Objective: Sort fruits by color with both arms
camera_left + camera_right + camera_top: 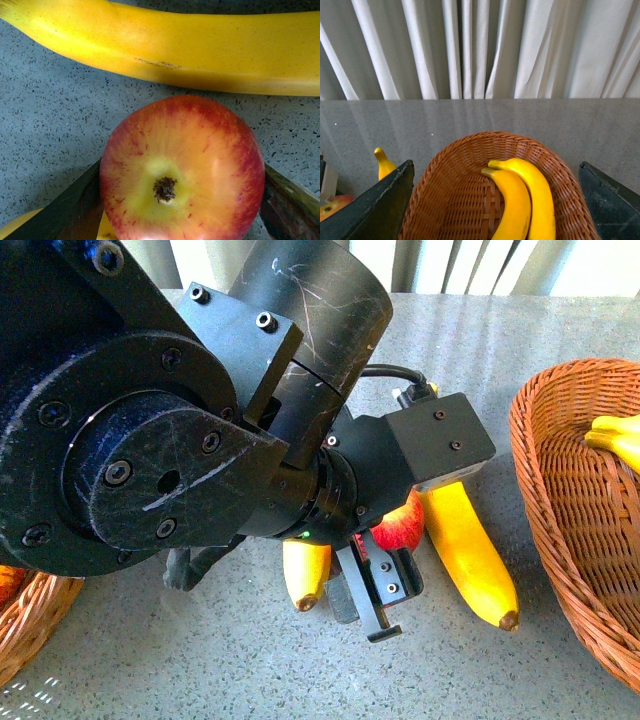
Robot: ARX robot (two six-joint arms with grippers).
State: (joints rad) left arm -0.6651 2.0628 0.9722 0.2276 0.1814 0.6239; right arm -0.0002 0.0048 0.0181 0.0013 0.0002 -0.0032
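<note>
My left gripper [390,552] is closing on a red apple [402,527] with yellow streaks, low over the grey table. In the left wrist view the apple [182,170] sits stem dimple up between the black fingers [65,210]. One yellow banana [470,550] lies just beyond it and also shows in the left wrist view [200,50]. A second banana [305,575] lies on the other side, partly under the arm. My right gripper [492,200] is open above a wicker basket [485,136] holding two bananas [525,200]; it is not in the front view.
The right basket [560,500] stands at the table's right, with bananas [620,435] inside. Another wicker basket [35,625] shows at the front left, with something orange-red [8,585] in it. White curtains [480,50] hang behind the table. My left arm [150,420] blocks much of the front view.
</note>
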